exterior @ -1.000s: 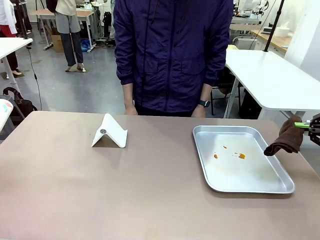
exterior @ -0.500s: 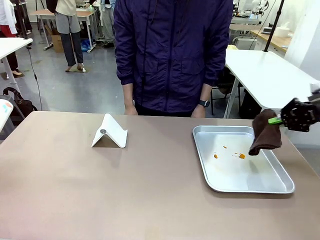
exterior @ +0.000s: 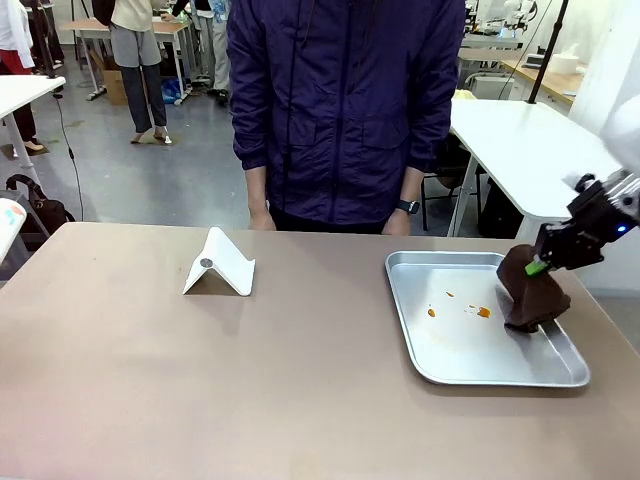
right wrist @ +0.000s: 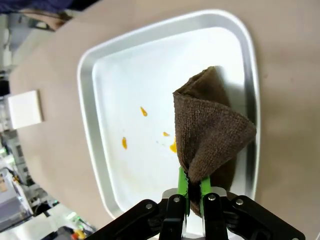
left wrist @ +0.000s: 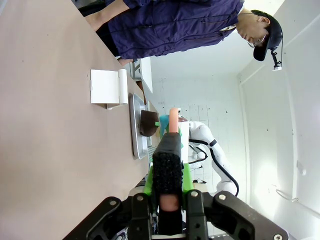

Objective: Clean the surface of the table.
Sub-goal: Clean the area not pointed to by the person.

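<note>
Right gripper [exterior: 540, 267] clamped on brown cloth [exterior: 533, 295], held low over right side of metal tray [exterior: 500, 381], just beside orange spots [exterior: 483, 312]. Left gripper [left wrist: 169, 172] clamped on dark tool [left wrist: 167, 150] with peach tip. Tray near right edge of brown table [exterior: 200, 380]; white stand [exterior: 220, 265] near far edge.

bright, even light; left wrist background overexposed, edges warped.
</note>
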Robot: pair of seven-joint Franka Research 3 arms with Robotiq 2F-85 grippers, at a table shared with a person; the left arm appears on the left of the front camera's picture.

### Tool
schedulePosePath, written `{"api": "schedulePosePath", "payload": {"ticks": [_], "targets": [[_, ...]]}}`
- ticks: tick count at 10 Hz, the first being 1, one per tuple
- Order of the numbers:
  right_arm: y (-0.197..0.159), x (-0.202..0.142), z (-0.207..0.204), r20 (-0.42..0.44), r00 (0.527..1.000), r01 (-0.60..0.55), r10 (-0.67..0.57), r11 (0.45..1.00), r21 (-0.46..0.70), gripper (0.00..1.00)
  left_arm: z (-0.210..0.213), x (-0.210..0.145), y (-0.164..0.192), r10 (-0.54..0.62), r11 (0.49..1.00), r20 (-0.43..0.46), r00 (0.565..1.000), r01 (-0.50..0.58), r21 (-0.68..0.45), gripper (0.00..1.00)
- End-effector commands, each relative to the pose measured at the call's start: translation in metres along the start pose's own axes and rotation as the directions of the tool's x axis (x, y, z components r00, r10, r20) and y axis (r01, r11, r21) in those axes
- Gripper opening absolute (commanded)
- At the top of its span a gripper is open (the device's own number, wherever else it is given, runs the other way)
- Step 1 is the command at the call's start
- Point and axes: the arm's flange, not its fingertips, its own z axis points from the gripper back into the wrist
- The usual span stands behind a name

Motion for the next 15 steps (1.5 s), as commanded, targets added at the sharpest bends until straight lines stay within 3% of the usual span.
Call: {"api": "schedulePosePath", "payload": {"ticks": [1, 5, 7, 9, 13, 15], "targets": [[0.013, 0.014, -0.035, -0.038, 0.999, -0.003, 0.004, 1.0, 0.022, 0.1, 0.003, -0.001, -0.005, 0.001, 1.0, -0.003, 1.0, -0.001, -0.017, 0.22], [0.042, 0.019, -0.1, -0.112, 0.994, 0.023, 0.001, 0.977, 0.212, 0.1, 0.003, -0.001, -0.005, 0.001, 1.0, -0.003, 1.0, -0.001, -0.017, 0.22], [0.058, 0.01, -0.115, -0.114, 0.991, -0.027, 0.065, 0.951, 0.308, 0.1, 0.003, -0.001, -0.005, 0.001, 1.0, -0.003, 1.0, -0.001, -0.017, 0.22], [0.075, -0.001, -0.129, -0.182, 0.975, -0.051, 0.126, 0.929, 0.366, 0.1, 0.003, -0.001, -0.005, 0.001, 1.0, -0.003, 1.0, -0.001, -0.017, 0.22], [0.09, -0.024, -0.135, -0.202, 0.908, -0.303, 0.367, 0.908, 0.288, 0.1, 0.003, -0.001, -0.005, 0.001, 1.0, -0.003, 1.0, -0.001, -0.017, 0.22], [0.082, -0.028, -0.132, -0.286, 0.86, -0.374, 0.423, 0.903, 0.213, 0.1, 0.003, -0.001, -0.005, 0.001, 1.0, -0.003, 1.0, -0.001, -0.017, 0.22]]}}
